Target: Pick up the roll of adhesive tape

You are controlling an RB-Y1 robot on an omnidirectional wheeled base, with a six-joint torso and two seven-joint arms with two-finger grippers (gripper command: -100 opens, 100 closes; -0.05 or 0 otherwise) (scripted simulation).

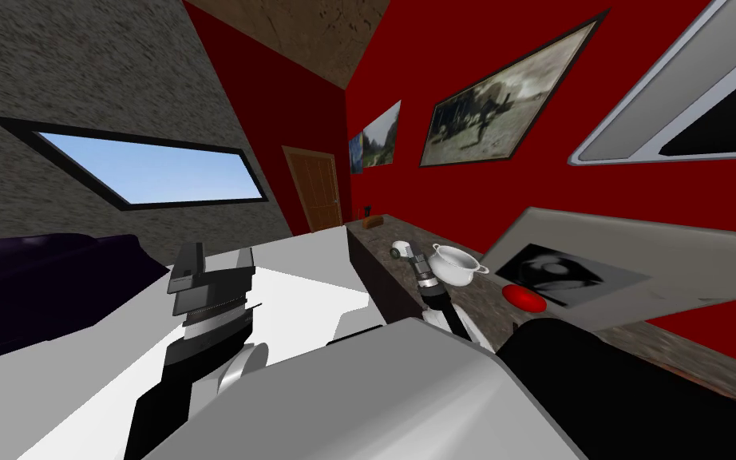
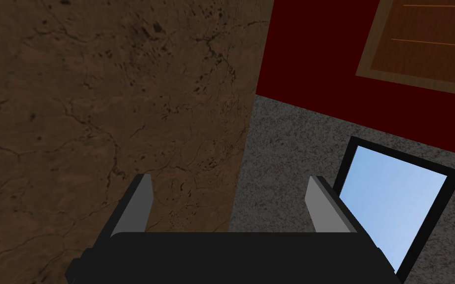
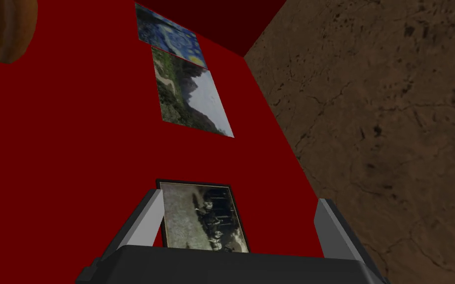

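A small whitish roll with a dark centre, the adhesive tape (image 1: 399,249), lies on a long dark mottled counter (image 1: 406,299) against the red wall. My right gripper (image 1: 420,262) stands raised just beside the roll, on its near right, pointing up and away from the counter. In the right wrist view that gripper (image 3: 239,214) is open with nothing between its fingers. My left gripper (image 1: 216,262) is held up over a white surface, well left of the counter. In the left wrist view it (image 2: 231,199) is open and holds nothing.
A white two-handled pot (image 1: 457,263) stands close to the right of the tape, with a red disc (image 1: 524,298) nearer me. A small brown item (image 1: 373,222) sits at the counter's far end. A white floor (image 1: 302,255) lies left of the counter, a dark sofa (image 1: 31,279) further left.
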